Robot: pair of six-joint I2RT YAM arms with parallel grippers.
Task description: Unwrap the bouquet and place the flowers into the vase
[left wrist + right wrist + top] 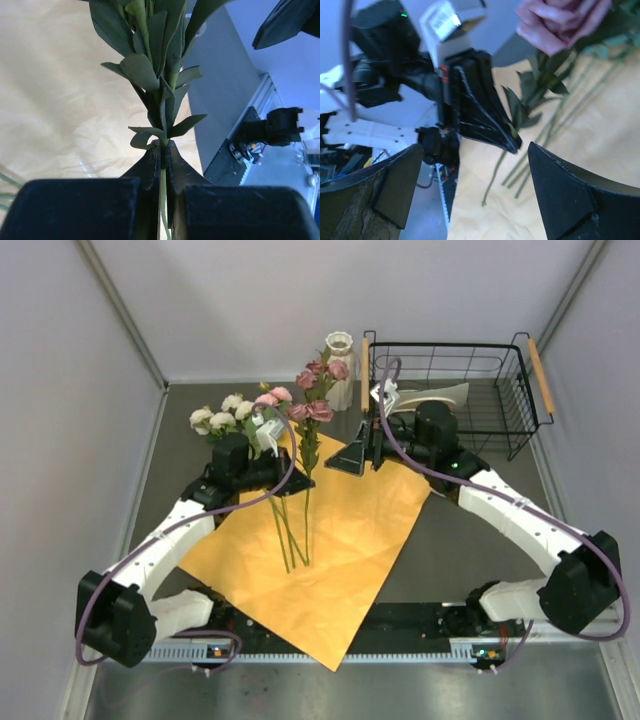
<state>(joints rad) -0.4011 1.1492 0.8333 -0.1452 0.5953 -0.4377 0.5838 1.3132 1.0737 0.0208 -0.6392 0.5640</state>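
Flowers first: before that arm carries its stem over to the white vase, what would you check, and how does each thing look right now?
1. Orange paper opened out flat: ok.
2. Left fingers shut on the stem: ok.
3. Right fingers open, holding nothing: ok.
4. Vase standing upright: ok.
5. Held stem free of the other flowers: cannot tell, since leaves and blooms overlap.
6. Inside of the vase clear: cannot tell from above.
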